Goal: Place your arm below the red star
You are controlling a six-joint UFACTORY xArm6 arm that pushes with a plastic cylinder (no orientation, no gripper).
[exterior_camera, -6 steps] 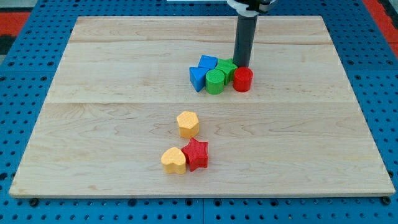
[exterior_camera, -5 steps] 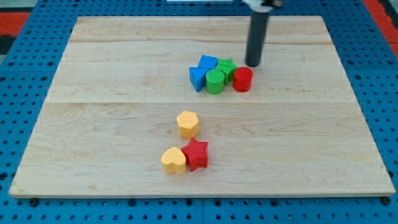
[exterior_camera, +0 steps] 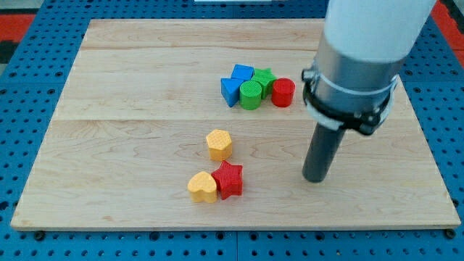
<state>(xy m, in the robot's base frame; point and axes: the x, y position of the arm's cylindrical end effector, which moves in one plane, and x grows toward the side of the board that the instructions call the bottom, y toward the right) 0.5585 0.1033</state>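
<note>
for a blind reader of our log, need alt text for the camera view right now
My tip rests on a wooden board, to the view's right of the red star, which touches a yellow heart below a yellow hexagon. Near the top, blue, green and red blocks cluster.

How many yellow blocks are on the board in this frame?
2: a yellow hexagon near the board's middle, and a yellow heart below it, touching the red star's left side. None seems hidden.
</note>
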